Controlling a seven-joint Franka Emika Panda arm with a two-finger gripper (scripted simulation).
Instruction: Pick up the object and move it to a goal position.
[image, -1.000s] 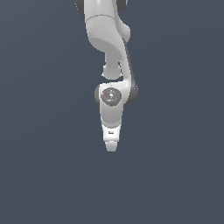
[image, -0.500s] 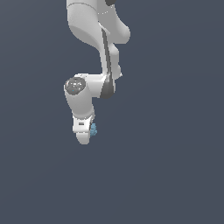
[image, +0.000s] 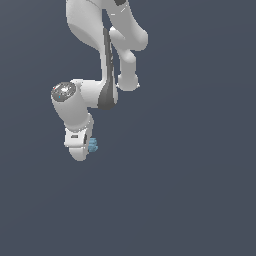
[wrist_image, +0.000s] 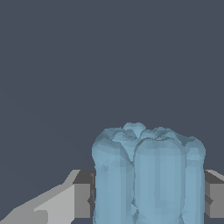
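Light-blue lump (wrist_image: 148, 175) sits between the two dark finger pads (wrist_image: 83, 199) in the wrist view, touching both, its rounded lobes rising above them. Gripper (image: 80, 152) is closed on the lump, jaws only as far apart as the lump is wide. In the exterior view a small part of the same lump (image: 93, 145) shows at the side of the gripper nearer the exterior view's right. White arm (image: 102, 60) comes down from the top edge, bends at a grey-capped joint (image: 63, 91), and the gripper points downward. Plain dark grey-blue background (image: 190, 190) all round; whether the lump rests on a surface cannot be told.
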